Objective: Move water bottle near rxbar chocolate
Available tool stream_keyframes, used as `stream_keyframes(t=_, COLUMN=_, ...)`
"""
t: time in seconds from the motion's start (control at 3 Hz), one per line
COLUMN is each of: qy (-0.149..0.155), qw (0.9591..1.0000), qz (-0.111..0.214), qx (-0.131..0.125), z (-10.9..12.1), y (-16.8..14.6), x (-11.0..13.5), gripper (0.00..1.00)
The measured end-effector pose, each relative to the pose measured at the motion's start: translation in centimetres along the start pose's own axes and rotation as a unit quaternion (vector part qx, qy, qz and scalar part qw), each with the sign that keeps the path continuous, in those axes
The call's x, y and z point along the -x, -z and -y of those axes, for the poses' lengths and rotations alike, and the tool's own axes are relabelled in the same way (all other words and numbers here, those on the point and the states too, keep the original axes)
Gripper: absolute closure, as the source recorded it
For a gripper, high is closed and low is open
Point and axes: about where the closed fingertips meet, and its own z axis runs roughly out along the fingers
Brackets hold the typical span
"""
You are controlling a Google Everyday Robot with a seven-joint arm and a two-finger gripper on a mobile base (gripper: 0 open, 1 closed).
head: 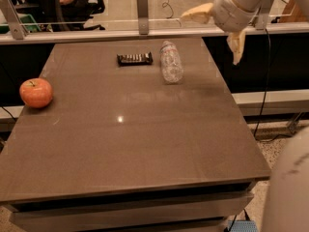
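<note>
The water bottle [171, 62], clear and crinkled, lies on its side on the brown table [145, 144] near the far edge, its cap end pointing away. The rxbar chocolate [134, 59], a flat black bar, lies just left of it with a small gap between them. My gripper [217, 30] hangs in the air to the upper right of the bottle, past the table's right edge. Its pale yellow fingers [196, 14] are spread wide and hold nothing.
A red apple [35, 92] sits near the table's left edge. A glass barrier with metal posts [142, 5] runs along the far edge. My white arm [289, 187] fills the lower right corner. A cable [264, 81] hangs at the right.
</note>
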Motion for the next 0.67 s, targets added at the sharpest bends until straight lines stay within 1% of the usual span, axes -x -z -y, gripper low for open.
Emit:
stream_keyframes(t=0.33, qy=-0.071, qw=0.9966, qz=-0.013, qx=-0.039, z=-4.2, y=3.2, x=1.7, gripper=0.0)
stream_keyframes(t=0.67, qy=-0.087, qw=0.9955, qz=-0.014, qx=-0.035, z=-6.2, y=3.2, x=1.8, gripper=0.0)
